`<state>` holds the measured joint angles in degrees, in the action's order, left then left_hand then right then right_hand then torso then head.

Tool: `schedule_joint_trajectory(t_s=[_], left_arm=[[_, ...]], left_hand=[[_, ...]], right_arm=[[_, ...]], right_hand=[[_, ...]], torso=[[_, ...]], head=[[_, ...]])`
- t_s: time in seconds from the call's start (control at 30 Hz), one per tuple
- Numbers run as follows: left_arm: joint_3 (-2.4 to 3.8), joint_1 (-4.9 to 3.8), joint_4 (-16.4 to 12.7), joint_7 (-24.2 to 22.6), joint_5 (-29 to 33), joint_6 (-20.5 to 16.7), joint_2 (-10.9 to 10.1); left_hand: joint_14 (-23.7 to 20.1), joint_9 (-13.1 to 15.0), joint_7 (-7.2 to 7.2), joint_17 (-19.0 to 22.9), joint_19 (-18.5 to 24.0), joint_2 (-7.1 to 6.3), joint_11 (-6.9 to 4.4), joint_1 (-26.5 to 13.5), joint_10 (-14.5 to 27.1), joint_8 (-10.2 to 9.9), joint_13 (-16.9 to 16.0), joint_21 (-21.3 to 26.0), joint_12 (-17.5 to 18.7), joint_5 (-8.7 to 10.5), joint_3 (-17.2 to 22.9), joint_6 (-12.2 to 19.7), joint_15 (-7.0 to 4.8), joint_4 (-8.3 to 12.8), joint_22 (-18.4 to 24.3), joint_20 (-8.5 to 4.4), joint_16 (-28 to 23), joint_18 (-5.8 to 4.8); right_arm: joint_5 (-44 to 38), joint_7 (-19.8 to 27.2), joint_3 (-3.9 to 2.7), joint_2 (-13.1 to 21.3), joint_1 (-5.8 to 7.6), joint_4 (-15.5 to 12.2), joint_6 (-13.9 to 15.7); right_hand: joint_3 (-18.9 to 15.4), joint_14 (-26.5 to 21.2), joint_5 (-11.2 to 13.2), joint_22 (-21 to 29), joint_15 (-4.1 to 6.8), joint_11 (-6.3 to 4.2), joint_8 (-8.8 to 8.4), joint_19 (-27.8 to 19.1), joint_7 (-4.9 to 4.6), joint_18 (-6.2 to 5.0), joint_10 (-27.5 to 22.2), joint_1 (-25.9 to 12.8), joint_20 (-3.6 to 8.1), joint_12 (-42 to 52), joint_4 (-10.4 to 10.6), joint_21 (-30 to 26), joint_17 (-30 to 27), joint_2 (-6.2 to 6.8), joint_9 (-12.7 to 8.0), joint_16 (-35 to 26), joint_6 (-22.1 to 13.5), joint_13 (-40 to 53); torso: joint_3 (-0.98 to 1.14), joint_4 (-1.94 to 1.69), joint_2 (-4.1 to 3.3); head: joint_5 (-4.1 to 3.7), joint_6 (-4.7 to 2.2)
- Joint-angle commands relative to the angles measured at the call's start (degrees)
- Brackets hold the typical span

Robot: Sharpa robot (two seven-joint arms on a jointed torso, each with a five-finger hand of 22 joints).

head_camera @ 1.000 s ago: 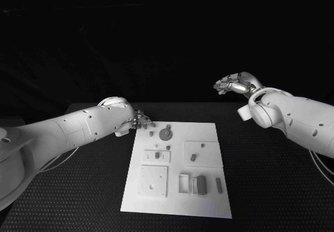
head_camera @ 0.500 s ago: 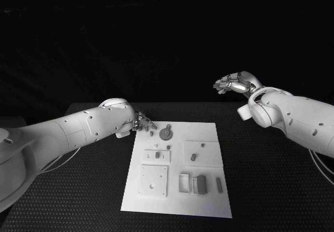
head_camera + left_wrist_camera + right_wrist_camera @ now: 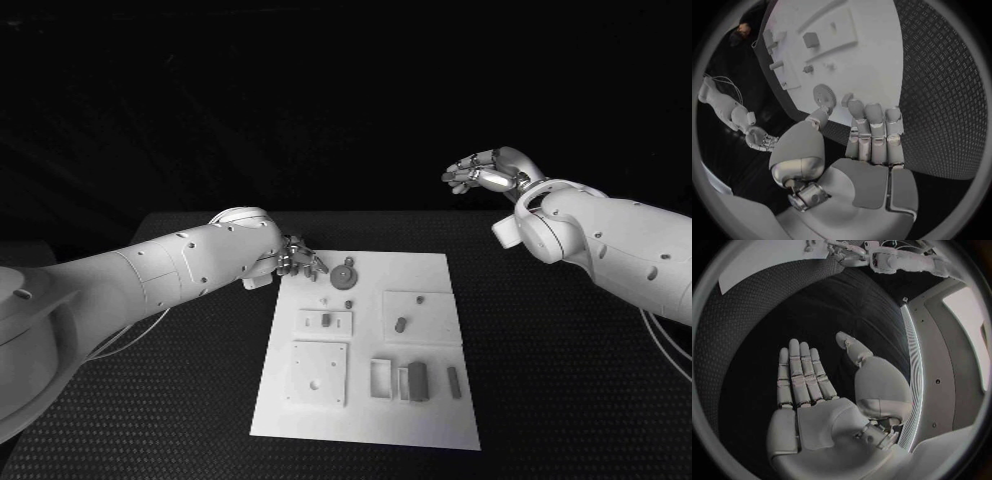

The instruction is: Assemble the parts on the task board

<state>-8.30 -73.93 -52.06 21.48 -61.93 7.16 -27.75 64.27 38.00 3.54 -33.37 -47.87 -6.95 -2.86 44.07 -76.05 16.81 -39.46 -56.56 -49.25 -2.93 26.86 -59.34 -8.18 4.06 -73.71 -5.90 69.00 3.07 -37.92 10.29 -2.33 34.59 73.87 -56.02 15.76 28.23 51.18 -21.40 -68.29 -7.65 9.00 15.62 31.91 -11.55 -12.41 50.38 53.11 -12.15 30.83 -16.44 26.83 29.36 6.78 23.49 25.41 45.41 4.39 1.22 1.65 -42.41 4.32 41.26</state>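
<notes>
Two hands for you to log: left hand (image 3: 296, 257) hovers at the task board's (image 3: 428, 422) far left corner, fingers apart, empty, beside the gear-like part (image 3: 343, 277); right hand (image 3: 485, 173) raised well beyond the tabletop (image 3: 577, 390), flat-fingered, empty.

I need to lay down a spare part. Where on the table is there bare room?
Bare black table lies right of the task board, and more lies left of it. The board's far-left corner is crowded by the left robot hand and gear.

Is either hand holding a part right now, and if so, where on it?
Nothing is held. The left hand hangs over the task board's far corner near the gear, fingers bent and bare. The right hand is raised off the board, palm bare.
</notes>
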Motion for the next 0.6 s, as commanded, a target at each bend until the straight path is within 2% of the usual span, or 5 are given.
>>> schedule_joint_trajectory(t_s=[0.03, 0.6], left_arm=[[0.01, 0.04, -0.16, -0.58, 0.59, 0.94, 0.06], [0.01, 0.06, 0.07, -0.62, 0.69, 1.4, 0.13]], left_hand=[[-0.38, -0.13, 0.02, 0.09, 0.35, 0.96, 0.0, 0.32, 0.32, -0.23, -0.08, 0.34, 0.35, 0.08, -0.08, 0.11, -0.01, 0.84, -0.08, -7.44, 0.28, -1.19], [-0.38, -0.53, -0.02, 0.39, 0.28, 5.2, -0.04, 2.87, 0.26, -0.21, -0.06, 0.47, 0.38, -0.06, -0.24, -0.28, 0.0, 4.74, -0.23, -7.4, 0.46, -1.35]], right_arm=[[-0.01, 0.39, -0.04, 0.0, 0.0, -0.06, -0.48], [-0.01, 0.4, -0.04, -0.02, 0.0, -0.04, -0.51]], right_hand=[[-0.36, -0.05, -0.3, -0.09, -0.4, -0.1, 0.4, -0.28, -0.57, 0.74, 0.37, -0.25, 0.08, -0.4, 0.0, -0.3, -0.06, -0.34, -0.07, -0.28, -0.43, -0.1], [-0.35, -0.04, -0.29, -0.13, -0.4, -0.1, 0.41, -0.27, -0.57, 0.73, 0.39, -0.24, 0.07, -0.4, 0.01, -0.34, -0.07, -0.35, -0.1, -0.29, -0.43, -0.14]], torso=[[0.0, -0.01, 0.01], [0.0, -0.04, -0.04]], head=[[-0.01, -0.01], [-0.02, 0.04]])
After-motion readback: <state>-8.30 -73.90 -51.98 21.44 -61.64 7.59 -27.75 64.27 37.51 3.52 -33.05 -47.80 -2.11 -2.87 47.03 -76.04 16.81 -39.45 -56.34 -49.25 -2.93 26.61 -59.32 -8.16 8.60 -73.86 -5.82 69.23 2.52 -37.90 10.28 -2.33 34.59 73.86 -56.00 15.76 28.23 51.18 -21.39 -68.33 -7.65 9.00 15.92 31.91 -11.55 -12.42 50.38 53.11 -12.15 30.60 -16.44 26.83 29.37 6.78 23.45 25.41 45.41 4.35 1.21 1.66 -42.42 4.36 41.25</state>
